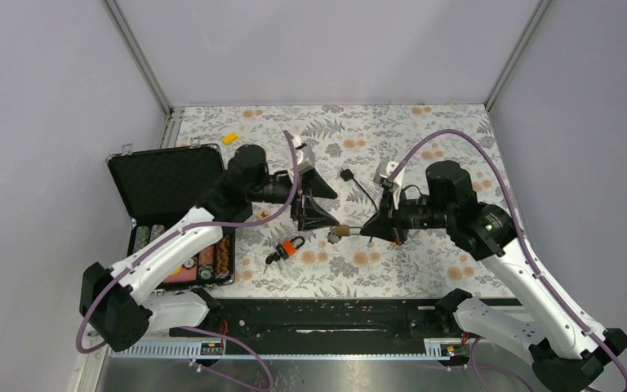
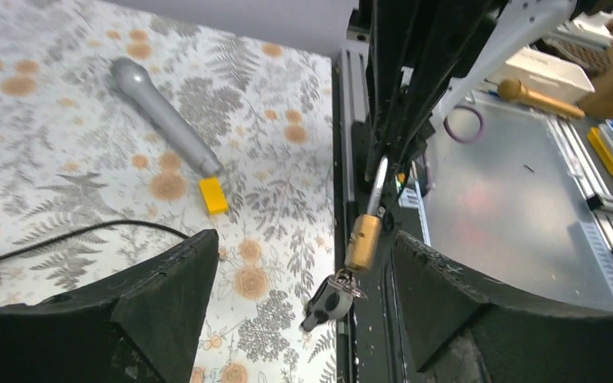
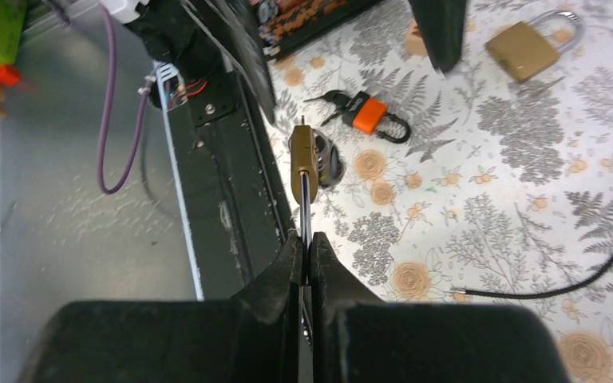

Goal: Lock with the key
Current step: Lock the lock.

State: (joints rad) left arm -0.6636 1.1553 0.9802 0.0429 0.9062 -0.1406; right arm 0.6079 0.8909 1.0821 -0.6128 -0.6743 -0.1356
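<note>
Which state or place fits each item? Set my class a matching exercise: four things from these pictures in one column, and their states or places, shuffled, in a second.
Column one
1. right claw
2. left claw
3. orange padlock with keys in it
4. black case

Column two
A. lying on the floral tablecloth
B. open, gripping nothing
C. lid open, at the table's left side
D. shut on the shackle of a brass padlock

Pairs: 1-D, 2-B, 3-A, 4-C.
</note>
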